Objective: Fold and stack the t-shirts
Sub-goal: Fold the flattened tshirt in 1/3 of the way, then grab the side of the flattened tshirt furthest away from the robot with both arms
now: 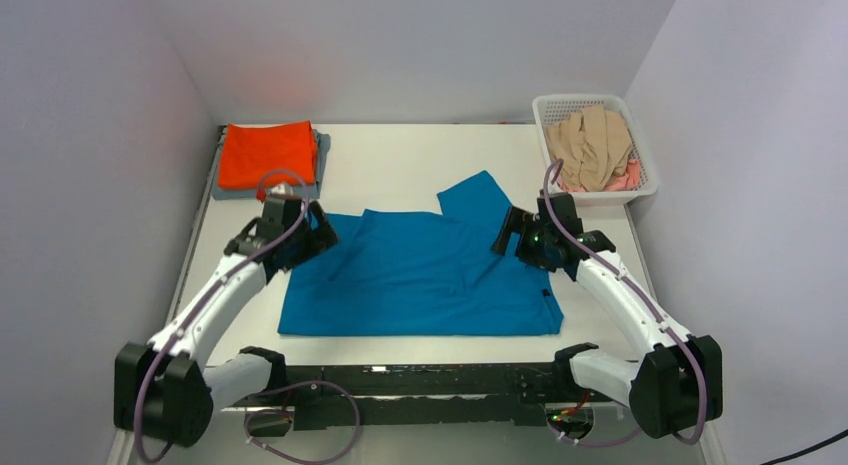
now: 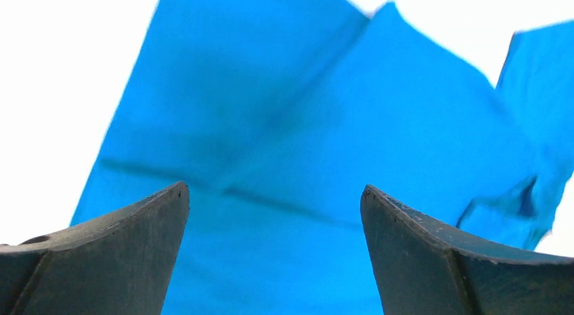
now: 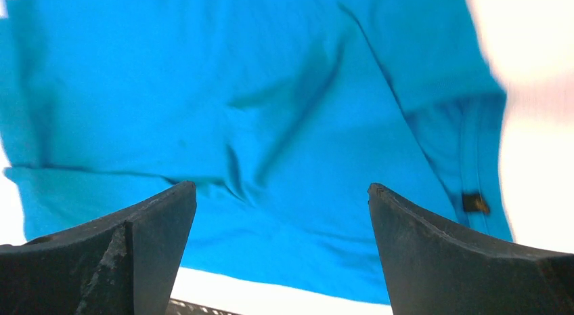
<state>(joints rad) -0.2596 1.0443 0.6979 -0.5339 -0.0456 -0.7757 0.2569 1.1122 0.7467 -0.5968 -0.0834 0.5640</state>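
Done: orange shirt (image 1: 267, 153) on grey shirt (image 1: 323, 155), 11 o'clock.
Teal shirt (image 1: 420, 280), centre: part-folded.
Basket (image 1: 605, 197), 1 o'clock: beige shirt (image 1: 590, 145), pink shirt (image 1: 626, 179) pending.
Left gripper (image 2: 274, 193), right gripper (image 3: 282, 187): jaws apart, empty.

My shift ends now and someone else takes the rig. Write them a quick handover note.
Left gripper open over the teal shirt, left edge.
Right gripper open over its right side.
Teal shirt lies spread mid-table, not yet folded up.
Orange shirt sits folded on the grey shirt, far left.
Beige shirt and pink shirt wait in the basket.
To do: fold teal, stack it, then those two.
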